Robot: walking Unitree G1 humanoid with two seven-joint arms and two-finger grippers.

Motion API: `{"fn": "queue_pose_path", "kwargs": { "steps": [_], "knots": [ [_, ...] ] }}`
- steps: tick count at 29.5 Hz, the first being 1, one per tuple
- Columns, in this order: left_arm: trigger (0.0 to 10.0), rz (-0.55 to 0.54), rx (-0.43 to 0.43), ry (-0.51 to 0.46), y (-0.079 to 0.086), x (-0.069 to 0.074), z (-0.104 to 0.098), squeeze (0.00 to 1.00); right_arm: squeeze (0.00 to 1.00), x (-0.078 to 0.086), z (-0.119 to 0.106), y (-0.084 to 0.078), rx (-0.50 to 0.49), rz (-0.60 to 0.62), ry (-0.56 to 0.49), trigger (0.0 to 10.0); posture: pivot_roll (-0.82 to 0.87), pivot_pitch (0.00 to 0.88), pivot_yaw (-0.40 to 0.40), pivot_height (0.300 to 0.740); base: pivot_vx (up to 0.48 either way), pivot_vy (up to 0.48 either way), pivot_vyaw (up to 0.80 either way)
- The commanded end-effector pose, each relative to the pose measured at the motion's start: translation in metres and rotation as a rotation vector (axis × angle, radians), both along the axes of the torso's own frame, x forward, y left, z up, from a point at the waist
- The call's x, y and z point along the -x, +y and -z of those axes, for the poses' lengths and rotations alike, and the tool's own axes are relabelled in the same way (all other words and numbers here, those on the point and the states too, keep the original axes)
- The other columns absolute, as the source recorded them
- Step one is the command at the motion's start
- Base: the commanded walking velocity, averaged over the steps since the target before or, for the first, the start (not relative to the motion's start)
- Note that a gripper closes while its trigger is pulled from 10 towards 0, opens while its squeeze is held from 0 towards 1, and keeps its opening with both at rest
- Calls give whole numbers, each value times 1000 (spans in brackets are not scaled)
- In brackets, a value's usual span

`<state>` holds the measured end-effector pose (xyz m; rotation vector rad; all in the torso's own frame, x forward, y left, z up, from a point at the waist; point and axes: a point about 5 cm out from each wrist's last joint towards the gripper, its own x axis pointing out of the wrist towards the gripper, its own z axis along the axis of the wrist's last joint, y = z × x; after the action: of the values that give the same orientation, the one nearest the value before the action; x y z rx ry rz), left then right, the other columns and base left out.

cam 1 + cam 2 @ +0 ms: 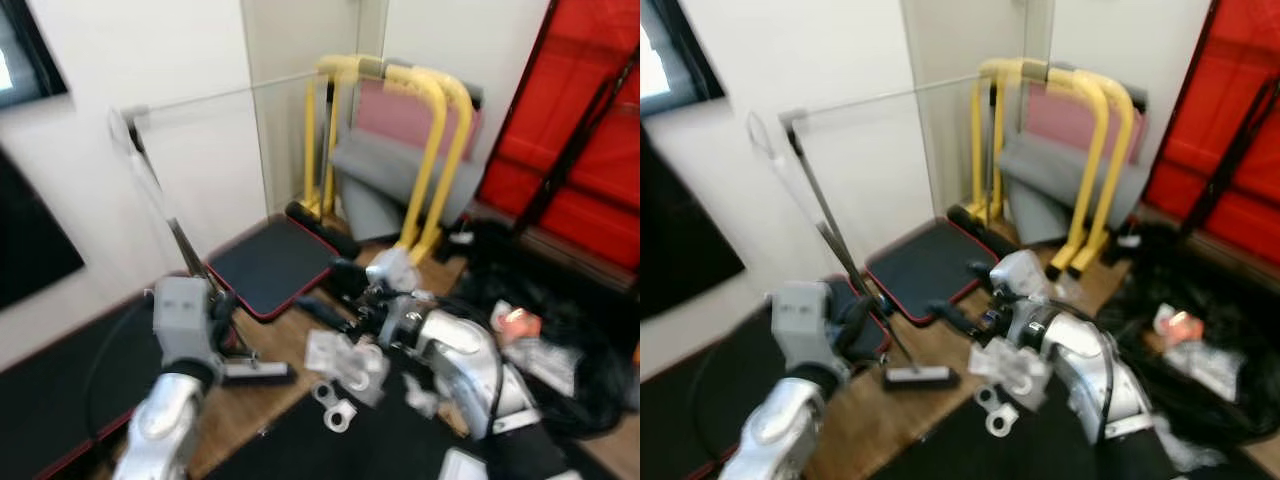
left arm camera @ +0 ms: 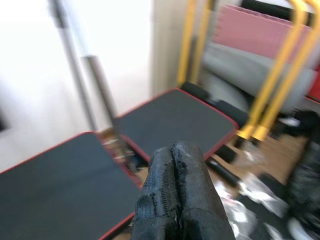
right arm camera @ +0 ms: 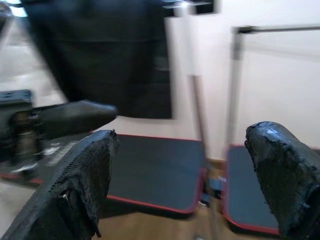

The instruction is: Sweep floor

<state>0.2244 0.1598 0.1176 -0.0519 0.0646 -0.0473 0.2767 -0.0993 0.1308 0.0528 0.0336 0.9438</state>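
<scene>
A broom with a long thin handle leans toward the white wall, and its dark flat head rests on the wooden floor. My left gripper is shut with nothing between its fingers. It hovers just left of the handle's lower part and short of it. My right gripper is open wide and empty, and it sits to the right of the broom head. Small white bits of debris lie on the floor below my right arm.
Black padded benches with red edges stand on the floor by the wall. A yellow tube frame with grey and pink pads stands at the back. Red panels and a heap of black clutter fill the right side.
</scene>
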Motion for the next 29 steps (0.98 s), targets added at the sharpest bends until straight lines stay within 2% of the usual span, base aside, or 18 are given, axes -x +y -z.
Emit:
{"fn": "queue_pose_path", "kwargs": {
  "steps": [1,15,25,29],
  "knots": [
    [10000,14,18,19,-3,2,4,0,0,-1,2,-4,8,9,14,10000,-77,0,-49,740,0,0,712],
    [10000,15,15,20,-4,2,4,0,0,-1,3,-5,-6,7,37,10000,-80,0,-52,740,0,0,703],
    [10000,20,7,10,-6,2,2,0,0,-4,3,-6,-43,40,62,10000,-71,0,-52,740,0,0,0],
    [10000,96,-13,-9,-18,2,-1,0,0,0,5,-3,-50,22,67,10000,-69,0,-45,740,0,0,0]
  ]
}}
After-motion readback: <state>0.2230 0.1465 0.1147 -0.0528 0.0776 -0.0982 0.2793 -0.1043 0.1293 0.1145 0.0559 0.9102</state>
